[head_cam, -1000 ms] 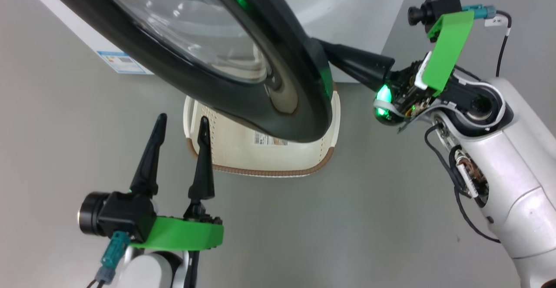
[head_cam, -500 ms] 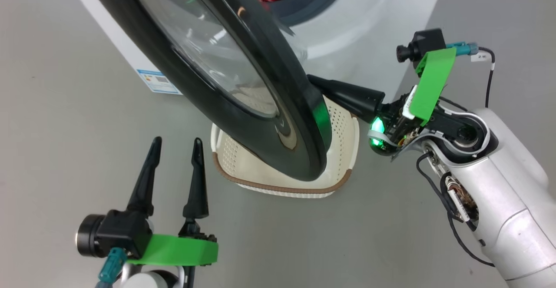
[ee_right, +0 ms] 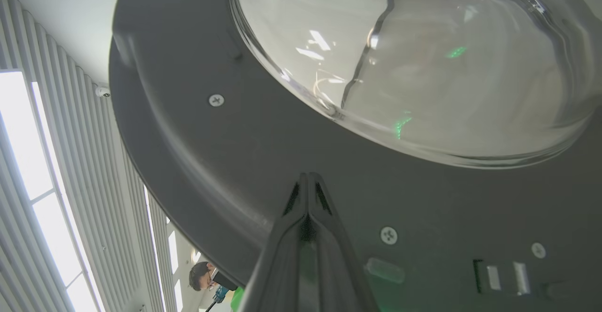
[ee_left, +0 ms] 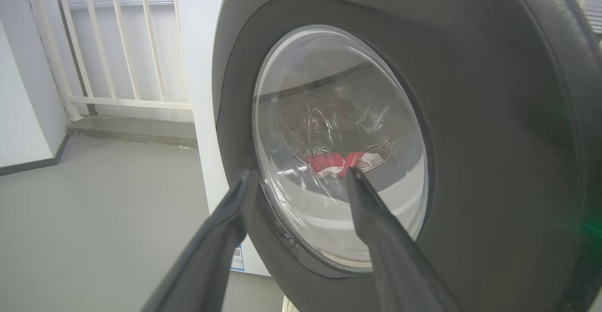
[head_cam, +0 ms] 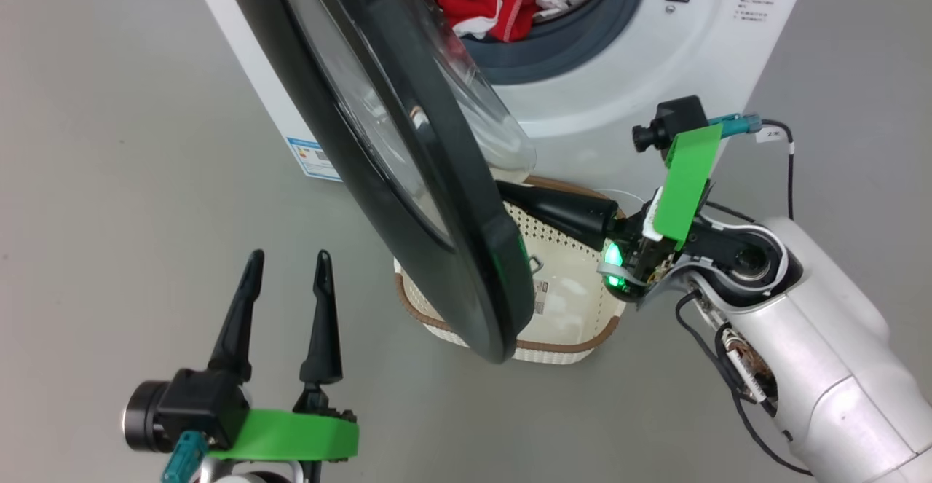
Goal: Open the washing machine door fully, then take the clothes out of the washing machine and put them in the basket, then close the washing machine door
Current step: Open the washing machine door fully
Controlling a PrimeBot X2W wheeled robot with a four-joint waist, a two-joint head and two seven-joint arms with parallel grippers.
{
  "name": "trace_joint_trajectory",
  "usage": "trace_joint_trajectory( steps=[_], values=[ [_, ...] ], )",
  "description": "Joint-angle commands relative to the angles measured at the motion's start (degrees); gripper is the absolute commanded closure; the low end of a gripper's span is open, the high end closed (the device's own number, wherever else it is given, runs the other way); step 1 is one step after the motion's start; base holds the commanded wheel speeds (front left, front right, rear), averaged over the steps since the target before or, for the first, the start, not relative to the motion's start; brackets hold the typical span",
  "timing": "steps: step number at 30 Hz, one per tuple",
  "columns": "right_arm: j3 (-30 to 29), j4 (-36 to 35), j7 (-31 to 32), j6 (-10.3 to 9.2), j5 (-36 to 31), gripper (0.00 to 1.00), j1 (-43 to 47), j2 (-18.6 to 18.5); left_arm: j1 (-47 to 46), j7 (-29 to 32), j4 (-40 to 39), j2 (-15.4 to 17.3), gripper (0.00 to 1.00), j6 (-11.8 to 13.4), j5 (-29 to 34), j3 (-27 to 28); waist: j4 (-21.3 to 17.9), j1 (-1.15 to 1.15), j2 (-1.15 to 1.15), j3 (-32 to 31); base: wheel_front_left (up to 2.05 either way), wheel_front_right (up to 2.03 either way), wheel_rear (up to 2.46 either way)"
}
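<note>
Right gripper [ee_right: 308, 185], fingers pinched together on nothing, has its tips against the inner face of the washing machine door [head_cam: 480, 250], which stands partly open above the basket [head_cam: 575, 342]. Best bet: push steadily along the hinge arc, staying on black rim, off the glass. Left gripper [head_cam: 289, 257] hovers spread, empty. Clothes [head_cam: 502, 2] lie in the washing machine [head_cam: 619, 82].

A bare, lab-like test room: the washing machine [head_cam: 619, 104] stands on plain grey floor [head_cam: 109, 140], a white railing [ee_left: 131, 102] behind it, a slatted ceiling [ee_right: 94, 161] with strip lights above it.
</note>
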Motion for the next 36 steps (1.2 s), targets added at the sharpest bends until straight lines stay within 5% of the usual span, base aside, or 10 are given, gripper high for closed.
trace_joint_trajectory(
  steps=[1,36],
  values=[
    [1.0,-1.3,0.5,0.22,-0.7,1.00,1.2,1.9,0.8,-0.3,-1.4,0.8,0.00,-0.3,-0.5,2.2,1.1,0.00,0.00,-1.3,0.00,0.00,0.00],
    [5.7,6.0,-0.2,0.22,-1.1,1.00,2.0,5.6,3.5,-0.3,0.0,0.8,0.00,-0.6,-2.2,1.6,9.8,0.00,0.00,-6.3,0.00,0.00,0.00]
  ],
)
